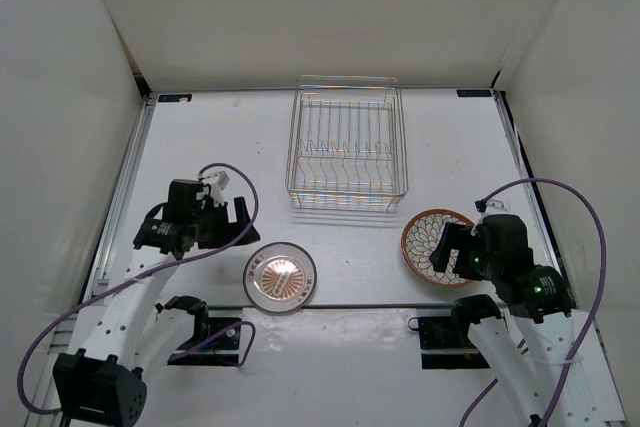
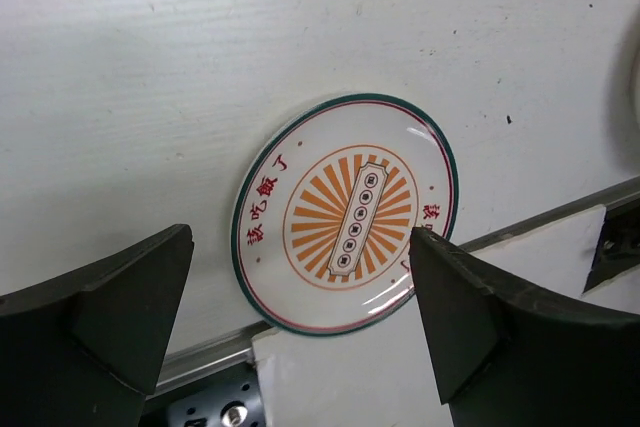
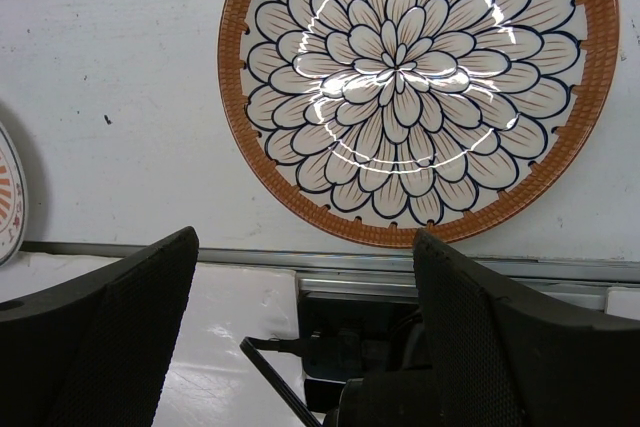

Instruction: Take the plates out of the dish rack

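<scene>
Lying flat on the bench, face up, are the only two plates in view. The pale plate (image 1: pixel 280 277) sits by the near edge, left of centre. The petal plate (image 1: pixel 425 239) sits nearer the right edge, just off the near right corner of the dish rack (image 1: pixel 345 194). The rack stands at the middle of the far edge, and no plate can be made out among its wires. A third plate does not show in any view.

The left claw (image 1: pixel 245 225) is spread wide and grasps nothing. In its wrist view the pale plate lies straight ahead, just past the fingertips and apart from them. The right claw (image 1: pixel 445 250) is likewise spread and empty, hanging over the near rim of the petal plate, which fills the wrist view ahead of it.

Each arm is clearly the nearer one to its own plate. The rack lies well beyond both, toward the far edge, about midway between them. Being round, the plates offer no long axis to line up with. Judging by the bare rack, the unloading looks finished or nearly so.
</scene>
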Motion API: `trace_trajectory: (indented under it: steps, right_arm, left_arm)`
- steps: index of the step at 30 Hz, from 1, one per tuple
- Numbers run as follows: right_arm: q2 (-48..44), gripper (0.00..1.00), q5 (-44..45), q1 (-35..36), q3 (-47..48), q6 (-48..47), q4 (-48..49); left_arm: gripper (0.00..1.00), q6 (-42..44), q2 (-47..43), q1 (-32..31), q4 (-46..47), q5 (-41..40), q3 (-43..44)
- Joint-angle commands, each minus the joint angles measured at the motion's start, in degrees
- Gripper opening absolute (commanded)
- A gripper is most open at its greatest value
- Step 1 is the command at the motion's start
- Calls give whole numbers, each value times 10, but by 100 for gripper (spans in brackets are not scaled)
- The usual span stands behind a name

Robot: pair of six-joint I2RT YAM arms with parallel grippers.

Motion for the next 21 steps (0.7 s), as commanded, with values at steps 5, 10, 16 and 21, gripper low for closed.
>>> trace_trajectory:
  steps: [5, 10, 16, 21]
  right_arm:
    - [-2, 89, -6, 0, -3, -13, 15]
    - [-2, 89, -39, 0, 1, -23, 14]
    - [-7, 89, -56, 0, -1, -31, 18]
    - [-24, 89, -53, -1, -2, -31, 18]
  left_arm:
    - [100, 120, -53, 3, -137, -66, 91]
    - [100, 147, -149, 2, -120, -75, 47]
    - [100, 137, -230, 3, -100, -71, 35]
    - [100, 132, -294, 3, -107, -96, 45]
